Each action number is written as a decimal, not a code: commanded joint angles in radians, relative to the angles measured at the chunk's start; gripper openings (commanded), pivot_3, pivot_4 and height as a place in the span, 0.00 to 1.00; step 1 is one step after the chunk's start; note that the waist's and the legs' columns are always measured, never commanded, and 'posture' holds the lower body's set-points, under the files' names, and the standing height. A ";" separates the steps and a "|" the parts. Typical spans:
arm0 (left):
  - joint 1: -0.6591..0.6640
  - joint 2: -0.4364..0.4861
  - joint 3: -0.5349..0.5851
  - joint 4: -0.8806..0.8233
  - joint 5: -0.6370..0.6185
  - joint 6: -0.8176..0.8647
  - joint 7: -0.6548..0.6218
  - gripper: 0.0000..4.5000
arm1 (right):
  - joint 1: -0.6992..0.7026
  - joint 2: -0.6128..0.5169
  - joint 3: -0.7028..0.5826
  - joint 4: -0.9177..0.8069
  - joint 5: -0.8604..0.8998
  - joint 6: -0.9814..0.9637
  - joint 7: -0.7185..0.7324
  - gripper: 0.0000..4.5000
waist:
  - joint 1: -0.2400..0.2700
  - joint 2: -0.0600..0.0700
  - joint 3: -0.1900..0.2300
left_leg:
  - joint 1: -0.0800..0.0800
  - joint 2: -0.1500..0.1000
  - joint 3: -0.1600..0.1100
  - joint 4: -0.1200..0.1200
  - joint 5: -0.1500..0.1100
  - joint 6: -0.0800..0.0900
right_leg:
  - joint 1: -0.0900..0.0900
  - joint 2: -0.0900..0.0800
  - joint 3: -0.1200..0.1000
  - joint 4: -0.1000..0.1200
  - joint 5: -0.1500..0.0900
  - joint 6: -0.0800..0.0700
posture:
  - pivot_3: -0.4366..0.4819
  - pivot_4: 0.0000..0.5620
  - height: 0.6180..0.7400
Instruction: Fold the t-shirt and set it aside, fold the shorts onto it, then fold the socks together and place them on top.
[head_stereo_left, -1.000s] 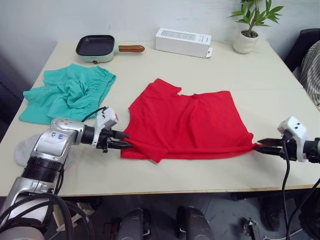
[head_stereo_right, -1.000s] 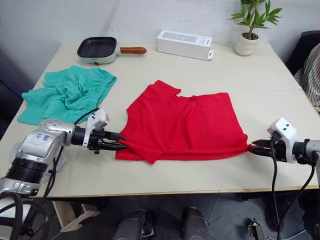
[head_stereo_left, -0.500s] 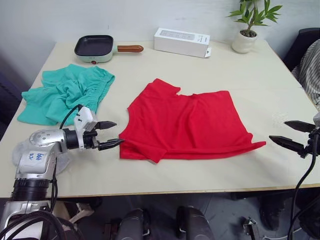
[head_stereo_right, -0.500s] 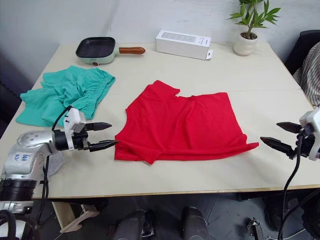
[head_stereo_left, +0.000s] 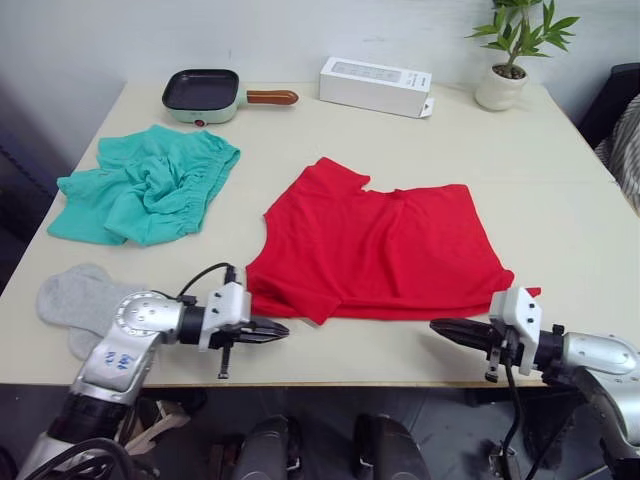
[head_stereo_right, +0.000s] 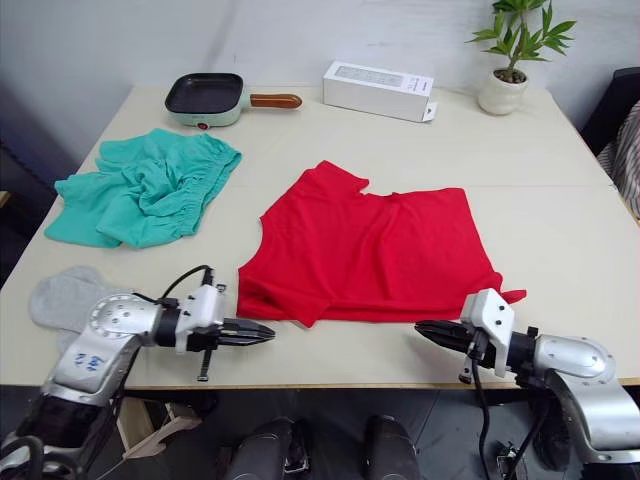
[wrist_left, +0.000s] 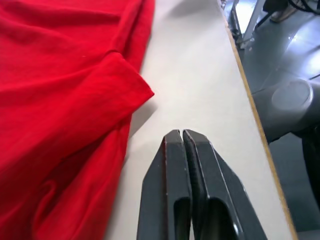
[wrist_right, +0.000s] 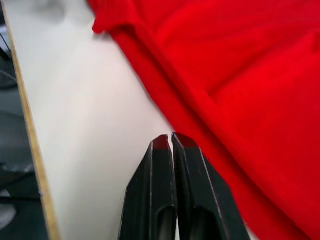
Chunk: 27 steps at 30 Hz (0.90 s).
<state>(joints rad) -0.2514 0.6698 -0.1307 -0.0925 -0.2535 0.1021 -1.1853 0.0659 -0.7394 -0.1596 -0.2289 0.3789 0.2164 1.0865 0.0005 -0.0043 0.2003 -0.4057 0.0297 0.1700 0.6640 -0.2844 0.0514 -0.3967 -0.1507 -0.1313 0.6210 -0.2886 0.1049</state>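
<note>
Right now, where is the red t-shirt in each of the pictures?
Left eye view: the t-shirt lies mid-table, the shorts on its left.
Right eye view: the same spot, mid-table.
Left wrist view: red cloth beside the shut left pincer.
Right wrist view: red cloth beside the shut right pincer.
Shared landmark: the pale table under the shirt.

Both hands have let go of the t-shirt (head_stereo_left: 385, 250) and pulled back to the worktop's (head_stereo_left: 560, 230) near edge, the left hand (head_stereo_left: 277, 330) and right hand (head_stereo_left: 442, 326) closed again and pointing toward each other.
</note>
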 joint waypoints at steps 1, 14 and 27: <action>-0.054 -0.049 -0.032 0.062 0.053 -0.059 0.047 0.00 | -0.020 0.015 0.005 0.051 -0.043 -0.063 -0.040 0.00 | -0.001 0.000 0.000 | -0.001 0.000 0.000 0.000 0.000 0.000 | -0.001 0.000 0.000 0.000 0.000 0.000 | 0.48 0.27 1.00; -0.201 -0.205 -0.002 0.260 0.050 -0.080 0.160 0.00 | -0.127 0.069 0.025 0.260 -0.077 -0.162 -0.098 0.00 | -0.003 0.000 0.000 | 0.000 0.000 0.001 0.001 0.003 0.007 | 0.000 0.001 -0.001 0.002 0.000 0.000 | 0.48 0.27 1.00; -0.241 -0.229 0.117 0.341 0.005 -0.091 0.285 0.00 | -0.217 0.109 -0.029 0.348 -0.050 -0.057 -0.262 0.00 | -0.005 0.000 0.000 | 0.000 0.001 0.001 0.002 0.003 0.007 | 0.000 0.000 -0.002 0.002 0.000 0.000 | 0.48 0.27 1.00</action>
<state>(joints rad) -0.4793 0.4334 -0.0616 0.2895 -0.1940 0.0011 -0.8903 -0.1503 -0.6422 -0.1496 0.1205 0.3037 0.1319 0.8589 -0.0046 -0.0045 0.2002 -0.4057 0.0305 0.1704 0.6655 -0.2811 0.0587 -0.3965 -0.1504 -0.1327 0.6232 -0.2885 0.1051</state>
